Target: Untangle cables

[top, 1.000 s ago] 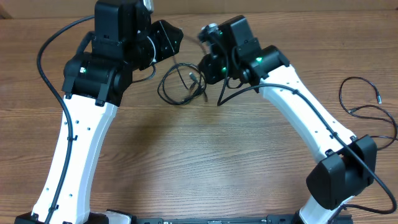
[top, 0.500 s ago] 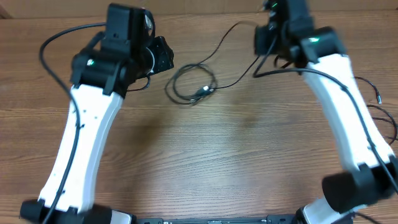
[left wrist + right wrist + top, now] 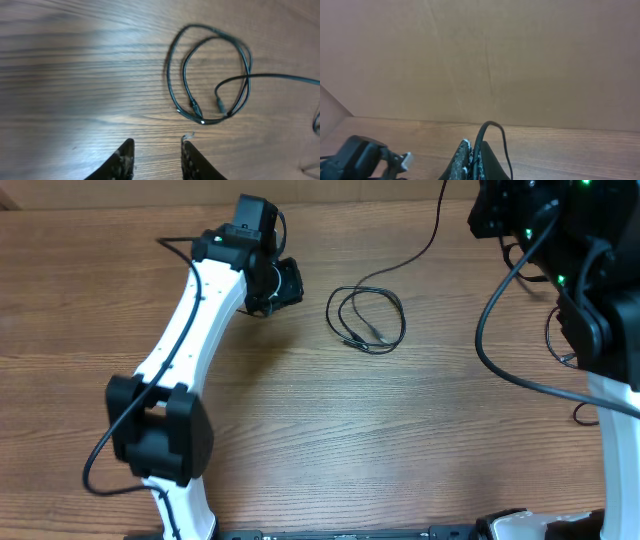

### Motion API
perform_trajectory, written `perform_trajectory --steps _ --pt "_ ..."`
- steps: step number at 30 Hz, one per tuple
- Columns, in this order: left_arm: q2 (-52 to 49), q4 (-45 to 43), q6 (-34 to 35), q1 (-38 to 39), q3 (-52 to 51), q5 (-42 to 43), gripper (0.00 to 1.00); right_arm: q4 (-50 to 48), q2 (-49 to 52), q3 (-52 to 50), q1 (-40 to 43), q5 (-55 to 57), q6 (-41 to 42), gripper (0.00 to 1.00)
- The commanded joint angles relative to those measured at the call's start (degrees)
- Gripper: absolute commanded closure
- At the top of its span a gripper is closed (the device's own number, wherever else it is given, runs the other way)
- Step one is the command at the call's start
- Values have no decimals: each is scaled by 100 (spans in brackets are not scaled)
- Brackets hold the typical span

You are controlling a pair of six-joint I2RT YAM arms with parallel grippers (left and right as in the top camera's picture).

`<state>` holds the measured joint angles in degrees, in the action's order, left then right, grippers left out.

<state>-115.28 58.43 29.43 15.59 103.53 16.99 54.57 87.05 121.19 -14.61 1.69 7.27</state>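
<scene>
Our left gripper [image 3: 157, 159] holds its dark, tapered jaws parted and empty over the wood-grain table [image 3: 300, 410]. The cables [image 3: 210, 75], thin glossy black loops, lie coiled just ahead of it. Our right gripper [image 3: 474, 152] has its jaws closed on one thin strand.

**Cables loop mid-table, right of the left gripper**

The cables [image 3: 367, 320] lie looped on the table [image 3: 300, 410], near its middle. The left gripper [image 3: 285, 285] sits just to their left, apart from them, with nothing between its spread fingers. One strand runs from the loops toward the far right, where the right gripper [image 3: 474, 160] pinches it above the table.
</scene>
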Motion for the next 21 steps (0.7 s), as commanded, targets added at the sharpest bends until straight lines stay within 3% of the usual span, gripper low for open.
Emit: perform_trajectory --steps 1,6,10,16,21 --pt "-302 -129 -479 133 2 837 64 -111 92 2 24 151 22 96" --pt "-597 -310 -654 308 2 1025 52 -221 92 2 24 1851 227 96" --pt "-682 -323 -734 422 2 953 51 -330 92 2 240 3082 341 96" --pt "-693 -295 -761 448 2 938 51 -350 92 2 1180 3316 382 96" --pt "-693 -273 -761 452 2 826 50 -297 94 2 2234 3254 907 96"
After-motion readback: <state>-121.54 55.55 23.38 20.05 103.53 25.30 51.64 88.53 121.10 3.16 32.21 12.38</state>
